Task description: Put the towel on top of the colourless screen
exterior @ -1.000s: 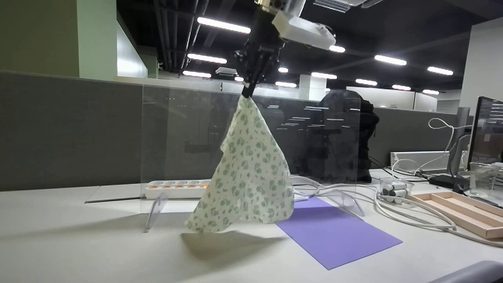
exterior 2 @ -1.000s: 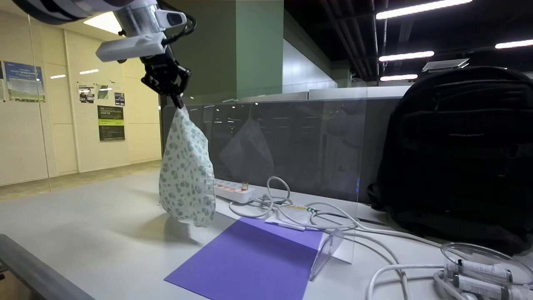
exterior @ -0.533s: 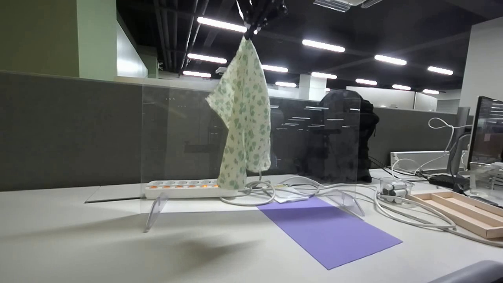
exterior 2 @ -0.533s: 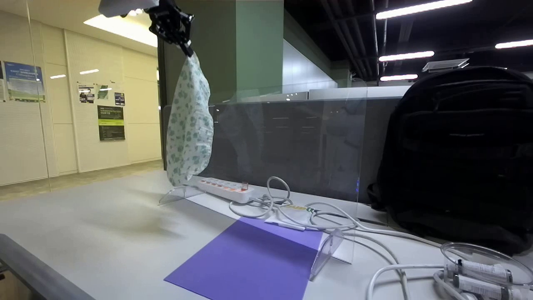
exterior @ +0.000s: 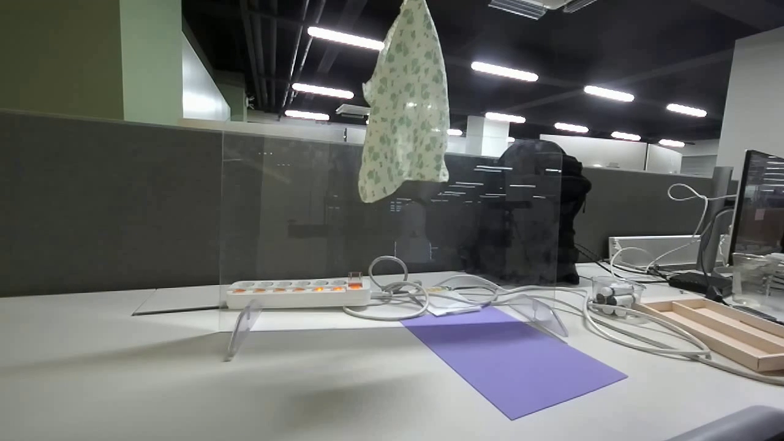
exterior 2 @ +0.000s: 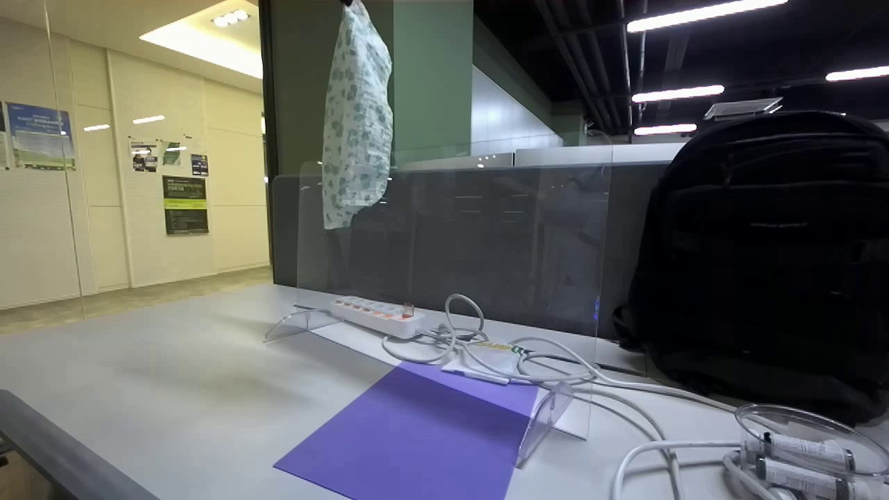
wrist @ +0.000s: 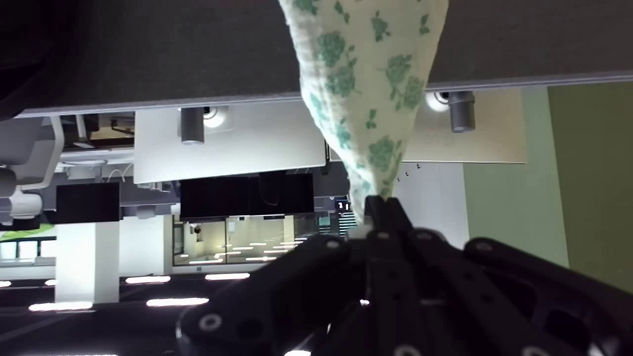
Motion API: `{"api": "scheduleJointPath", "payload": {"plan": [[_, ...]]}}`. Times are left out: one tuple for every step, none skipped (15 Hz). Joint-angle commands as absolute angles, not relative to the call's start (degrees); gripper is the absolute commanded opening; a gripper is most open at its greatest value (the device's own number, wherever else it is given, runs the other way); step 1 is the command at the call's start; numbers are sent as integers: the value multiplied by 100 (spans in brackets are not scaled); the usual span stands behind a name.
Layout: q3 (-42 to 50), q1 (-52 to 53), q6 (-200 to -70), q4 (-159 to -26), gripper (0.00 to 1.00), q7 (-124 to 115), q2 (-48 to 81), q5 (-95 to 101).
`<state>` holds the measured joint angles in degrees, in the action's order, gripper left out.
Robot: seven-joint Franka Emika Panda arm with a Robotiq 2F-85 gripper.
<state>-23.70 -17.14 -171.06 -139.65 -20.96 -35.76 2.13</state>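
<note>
The towel (exterior: 409,104), cream with green floral speckles, hangs limp from one pinched end, well above the table. It shows in both exterior views (exterior 2: 358,118) and in the wrist view (wrist: 371,84). My gripper (wrist: 384,200) is shut on its upper end; in the exterior views it is cut off by the top edge, except for a dark fingertip. The colourless screen (exterior: 306,233) stands upright on clear feet and also shows in an exterior view (exterior 2: 472,257). The towel's lower hem overlaps the screen's upper part in both exterior views; I cannot tell whether it is before or behind.
A purple sheet (exterior: 514,367) lies partly under the screen. A white power strip (exterior: 294,295) and loose cables (exterior 2: 451,340) lie behind it. A grey partition (exterior: 110,208) and black backpack (exterior 2: 764,264) stand further back. A wooden tray (exterior: 716,334) and clear cup (exterior 2: 809,451) are at the side.
The gripper has risen out of most of the exterior views, lifting the towel from just above the table to the height of the screen's upper edge. The towel has swung and shifted right.
</note>
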Motion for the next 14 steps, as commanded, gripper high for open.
{"api": "scheduleJointPath", "payload": {"plan": [[-2368, -1766, -17103, -13923, 1, -2168, -3554, 276], [-2389, -1806, -17103, -13907, 1, -2187, -3540, 280], [-2395, -1813, -17105, -13904, 1, -2199, -3532, 279], [-2400, -1813, -17105, -13904, 0, -2209, -3530, 278], [-2452, -1905, -17128, -13844, 0, -2278, -3468, 279], [-2534, -2069, -17238, -13767, 0, -2348, -3393, 322], [-2572, -2159, -17244, -13695, 0, -2407, -3338, 313], [-2615, -2272, -17232, -13597, 0, -2440, -3258, 316], [-2680, -2402, -17232, -13534, 0, -2492, -3209, 321], [-2762, -2561, -17225, -13443, 0, -2557, -3130, 334], [-2913, -2762, -17214, -13353, 0, -2568, -3066, 264], [-3037, -2936, -17154, -13250, 0, -2636, -2978, 262], [-3147, -3072, -17098, -13155, 0, -2672, -2895, 258], [-3226, -3132, -16981, -13044, 0, -2671, -2773, 230]]}}
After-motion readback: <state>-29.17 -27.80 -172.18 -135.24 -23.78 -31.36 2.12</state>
